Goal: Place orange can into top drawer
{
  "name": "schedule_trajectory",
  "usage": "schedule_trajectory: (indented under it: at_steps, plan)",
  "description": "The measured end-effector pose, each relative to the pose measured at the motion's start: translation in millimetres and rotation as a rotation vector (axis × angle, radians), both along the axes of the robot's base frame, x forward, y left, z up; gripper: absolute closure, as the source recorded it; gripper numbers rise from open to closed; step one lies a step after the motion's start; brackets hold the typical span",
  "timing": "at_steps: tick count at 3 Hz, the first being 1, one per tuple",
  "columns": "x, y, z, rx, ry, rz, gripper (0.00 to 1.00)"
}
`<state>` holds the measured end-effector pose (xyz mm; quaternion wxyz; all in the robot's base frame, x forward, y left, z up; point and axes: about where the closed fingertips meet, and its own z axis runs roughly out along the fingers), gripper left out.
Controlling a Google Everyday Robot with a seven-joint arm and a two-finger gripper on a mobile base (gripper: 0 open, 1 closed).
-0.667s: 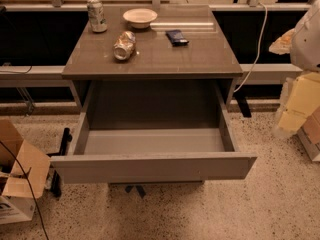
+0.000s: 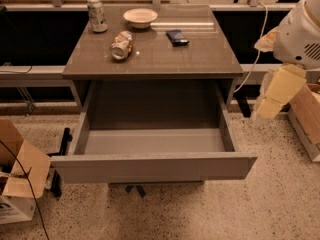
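1. Hand (image 2: 274, 98): one, cream-coloured, hanging below the white arm (image 2: 300, 31) at the right edge of the view. It is off the worktop, to the right of the drawer and above the floor, near a cardboard box. It is open; nothing is seen in it, and it is well apart from both cans.

2. Drawer (image 2: 150, 166): one, grey, wide and shallow, with a plain flat front and no handle. It is pulled fully out under the worktop, and the bare grey bottom shows.

3. Worktop (image 2: 200, 59): one, grey-brown, glossy.

4. Orange can (image 2: 122, 45): one, small, lying on its side on the left half of the worktop, with one shiny metal end turned toward the camera. The sides are orange-copper and silvery (the surface looks a little dented). It is outside the drawer.

5. Second can (image 2: 97, 15): one, silvery with green marks, upright at the back left corner, apart from the orange can.

6. Bowl (image 2: 140, 17): one, pale, shallow, at the back centre, just behind the orange can.

7. Dark packet (image 2: 177, 37): one, flat, right of the bowl.

8. Cardboard boxes: two, one on the floor at left (image 2: 20, 176), flaps open, and one at right (image 2: 307, 119).
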<state>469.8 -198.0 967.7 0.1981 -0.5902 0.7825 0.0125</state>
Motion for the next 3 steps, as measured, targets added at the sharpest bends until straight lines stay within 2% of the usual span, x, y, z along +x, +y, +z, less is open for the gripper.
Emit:
schedule_trajectory:
  at_steps: [1,2,3]
  plan:
    - [41.3,8.9,-2.6,0.165,-0.031,-0.086,0.00]
    - [110.5,17.1,9.0,0.318,-0.087,-0.203,0.00]
    - [104.2,16.9,9.9,0.308,-0.085,-0.194,0.00]
